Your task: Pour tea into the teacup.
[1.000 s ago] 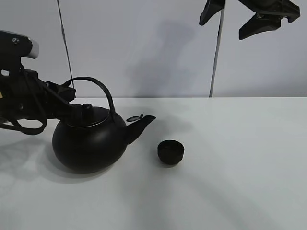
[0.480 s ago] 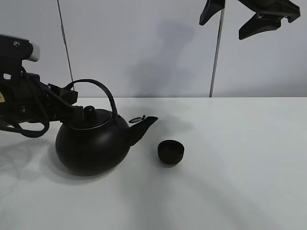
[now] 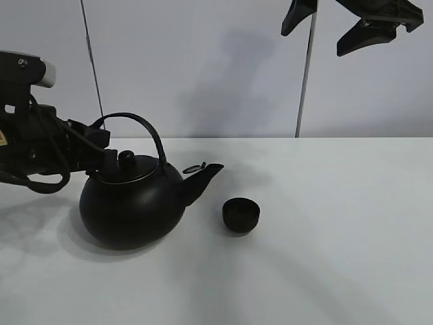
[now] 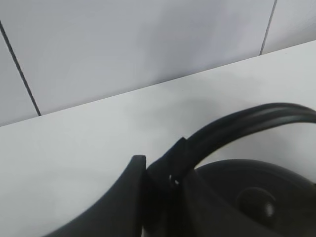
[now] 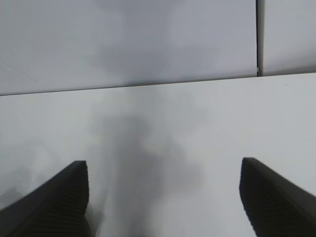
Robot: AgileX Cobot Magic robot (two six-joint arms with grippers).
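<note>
The teacup [image 3: 241,215] sat upright on the white table [image 3: 338,237], just beside the kettle [image 3: 132,206], at about three o'clock from its spout [image 3: 203,177] and not touching it. The kettle's spout pointed toward the cup, its lid [image 3: 126,164] was in place and its arched handle [image 3: 139,128] stood up. The left gripper [image 3: 98,139] reached in from nine o'clock, its fingers [image 4: 128,190] clamped together on the handle near its nine-o'clock end. The right gripper [image 3: 325,30] hung high at about one o'clock from the cup, well apart from both, its fingers [image 5: 66,197] spread wide and holding nothing.
</note>
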